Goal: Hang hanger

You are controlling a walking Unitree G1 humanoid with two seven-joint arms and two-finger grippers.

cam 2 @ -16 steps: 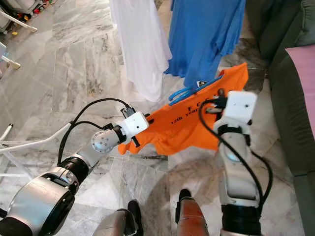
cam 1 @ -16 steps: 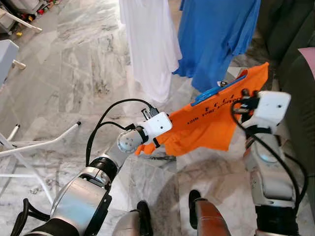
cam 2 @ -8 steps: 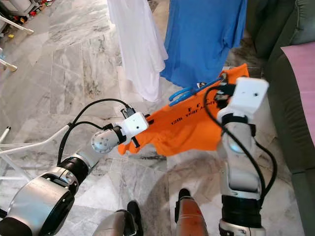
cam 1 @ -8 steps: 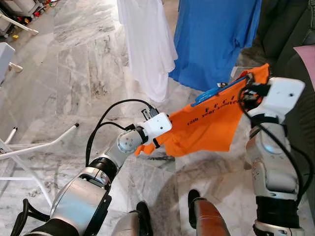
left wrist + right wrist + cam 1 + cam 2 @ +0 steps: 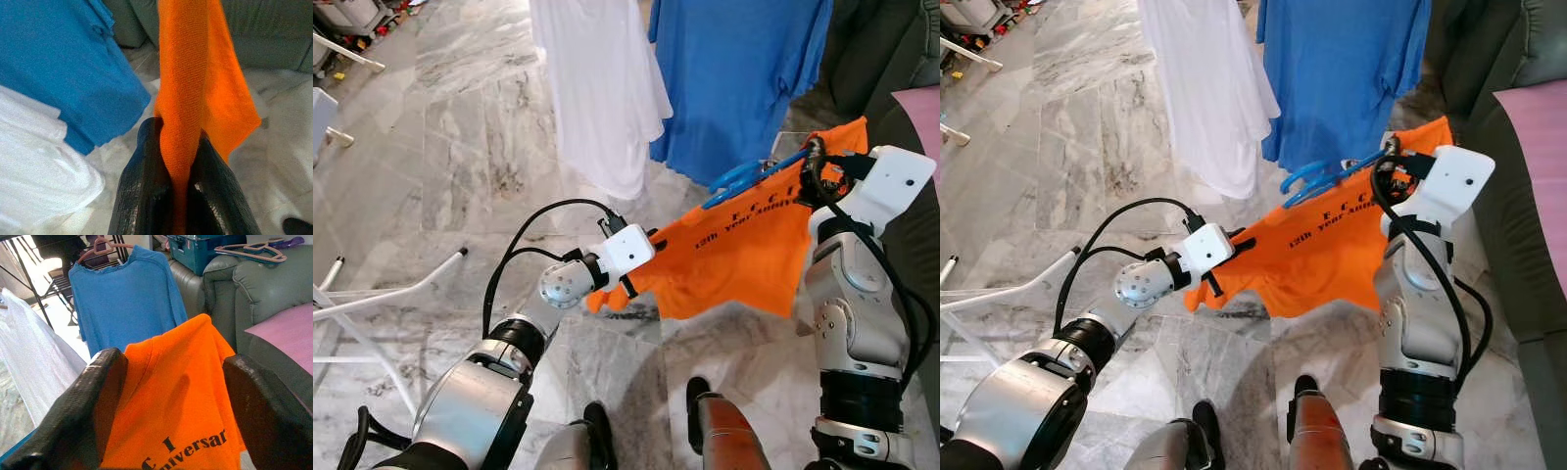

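Two arms carry the orange shirt [image 5: 734, 250] on its blue hanger [image 5: 744, 176]; from the head views, the right end has risen nearer the hung blue shirt [image 5: 734, 69]. Left wrist view: left pincer [image 5: 178, 196] clamps shirt fabric. Right wrist view: right pincer [image 5: 171, 406] fingers stand apart around the shirt's shoulder; grip unclear.

The orange T-shirt [image 5: 734, 255] carried black lettering: a spaced top row that looked like "E C C I", and beneath it "12th Year Anniv…", partly folded away. In the right wrist view the same print [image 5: 188, 448] read "…niversar".
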